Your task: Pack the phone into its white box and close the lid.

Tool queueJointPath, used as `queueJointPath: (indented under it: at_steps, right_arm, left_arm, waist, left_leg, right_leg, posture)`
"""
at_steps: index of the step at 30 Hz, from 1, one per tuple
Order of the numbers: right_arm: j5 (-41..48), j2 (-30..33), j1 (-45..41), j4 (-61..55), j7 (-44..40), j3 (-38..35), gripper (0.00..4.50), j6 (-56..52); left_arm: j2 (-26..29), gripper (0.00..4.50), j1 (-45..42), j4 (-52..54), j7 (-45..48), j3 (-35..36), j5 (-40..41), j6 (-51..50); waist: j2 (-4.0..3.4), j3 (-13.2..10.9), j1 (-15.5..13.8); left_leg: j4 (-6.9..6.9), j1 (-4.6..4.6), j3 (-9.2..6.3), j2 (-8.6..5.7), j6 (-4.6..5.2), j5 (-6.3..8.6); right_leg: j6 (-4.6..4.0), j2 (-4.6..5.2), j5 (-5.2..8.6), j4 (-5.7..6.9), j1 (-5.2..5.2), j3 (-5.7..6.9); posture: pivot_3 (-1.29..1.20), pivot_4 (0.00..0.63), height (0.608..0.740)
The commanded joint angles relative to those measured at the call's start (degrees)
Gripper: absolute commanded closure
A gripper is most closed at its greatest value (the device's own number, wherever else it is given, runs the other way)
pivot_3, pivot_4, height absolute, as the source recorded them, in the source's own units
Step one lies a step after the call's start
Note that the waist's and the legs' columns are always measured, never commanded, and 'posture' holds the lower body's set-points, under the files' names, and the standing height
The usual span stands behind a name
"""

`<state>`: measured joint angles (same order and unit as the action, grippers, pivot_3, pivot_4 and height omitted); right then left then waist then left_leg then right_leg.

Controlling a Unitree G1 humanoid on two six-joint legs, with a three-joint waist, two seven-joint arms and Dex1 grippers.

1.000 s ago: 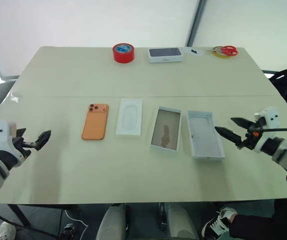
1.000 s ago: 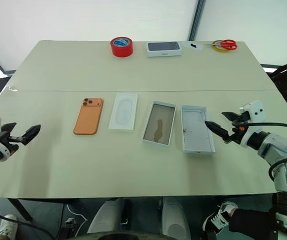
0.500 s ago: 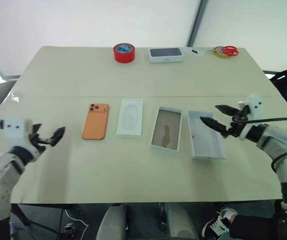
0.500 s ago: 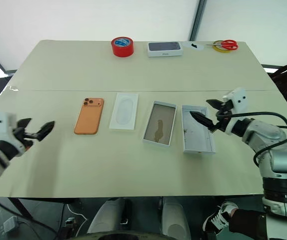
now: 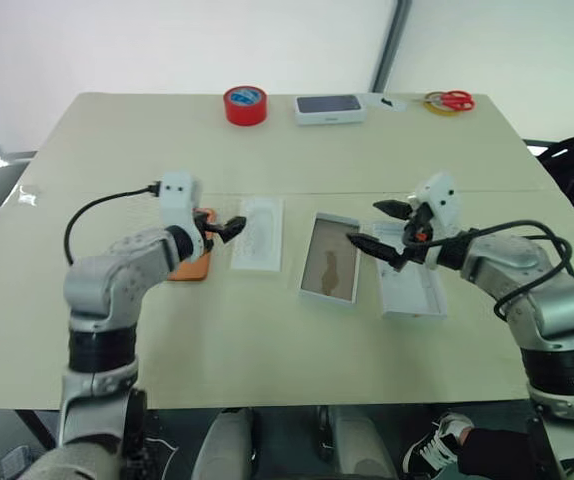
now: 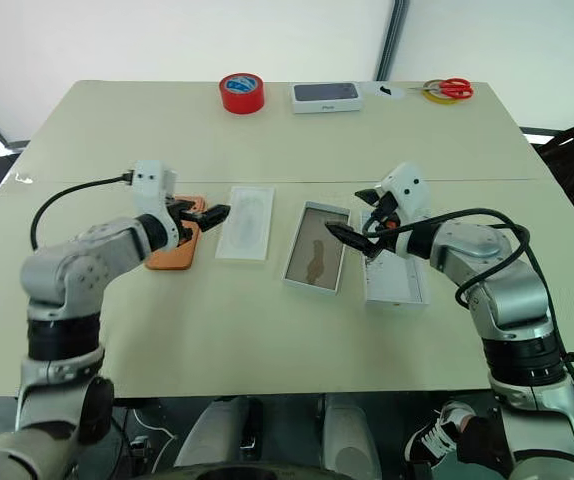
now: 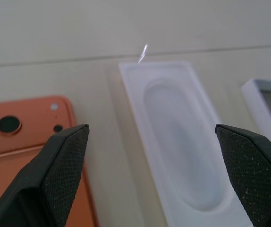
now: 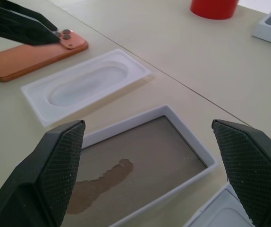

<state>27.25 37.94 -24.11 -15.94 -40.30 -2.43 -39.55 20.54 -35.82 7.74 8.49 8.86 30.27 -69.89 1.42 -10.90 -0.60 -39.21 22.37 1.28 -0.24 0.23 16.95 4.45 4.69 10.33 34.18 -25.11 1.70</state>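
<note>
Phone (image 5: 189, 262) lies flat on the table (image 5: 267, 340), with the insert (image 5: 258, 233), the white box (image 5: 330, 271) and the lid (image 5: 412, 284) in a row to its right. Left gripper (image 5: 229, 228) hangs spread and empty just right of the phone. Right gripper (image 5: 379, 228) gapes empty over the white box. Left wrist view: fingers (image 7: 55, 175) bracket phone and insert. Right wrist view: fingers (image 8: 60, 165) straddle the white box.

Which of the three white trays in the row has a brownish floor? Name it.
The white box, the middle tray of the three. The insert beside the phone has an oval recess; the lid is plain white inside.
</note>
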Motion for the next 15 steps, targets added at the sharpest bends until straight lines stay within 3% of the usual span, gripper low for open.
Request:
queueJointPath:
  at_steps: [1, 10, 13, 15]
  right_arm:
    - [-0.09, 1.1, 1.58, -3.12, -0.31, -1.24, 0.0, 0.51]
    - [1.55, 3.56, 4.32, -6.61, -1.61, -3.26, 0.0, -0.45]
    - [1.7, 4.21, 4.16, -7.26, -1.86, -2.78, 0.0, -1.38]
    - [2.58, 5.08, 3.51, -7.93, -2.0, -1.82, 0.0, -4.7]
  left_arm:
    - [-3.32, 0.01, -5.08, -4.71, -2.03, 1.48, -0.03, -5.95]
    - [-9.83, 0.01, -10.75, -15.88, -5.04, 6.21, -1.87, -7.74]
    - [-11.07, 0.86, -11.71, -18.75, -6.53, 8.37, -2.82, -6.89]
    - [-11.47, 1.84, -12.01, -19.48, -6.69, 9.09, -2.94, -6.81]
  waist:
    - [0.02, -0.01, -0.19]
    - [0.03, -0.01, -0.1]
    - [0.02, -0.01, -0.1]
    - [0.03, -0.01, -0.1]
  left_leg:
    - [0.0, 0.0, 0.0, 0.0, 0.0, 0.0]
    - [-0.02, -0.02, 0.0, -0.01, -0.01, -0.01]
    - [-0.02, -0.05, 0.0, -0.01, -0.01, -0.01]
    - [-0.02, -0.05, 0.0, 0.0, -0.02, -0.01]
  right_leg:
    - [0.0, 0.0, 0.0, -0.01, 0.02, 0.0]
    - [0.0, 0.03, 0.0, 0.01, 0.02, -0.01]
    - [-0.01, 0.02, 0.0, 0.0, 0.06, 0.0]
    - [0.0, 0.03, 0.0, 0.0, 0.06, -0.01]
  posture:
    - [0.0, 0.15, 0.732]
    - [0.0, 0.15, 0.732]
    - [0.0, 0.15, 0.732]
    - [0.0, 0.15, 0.732]
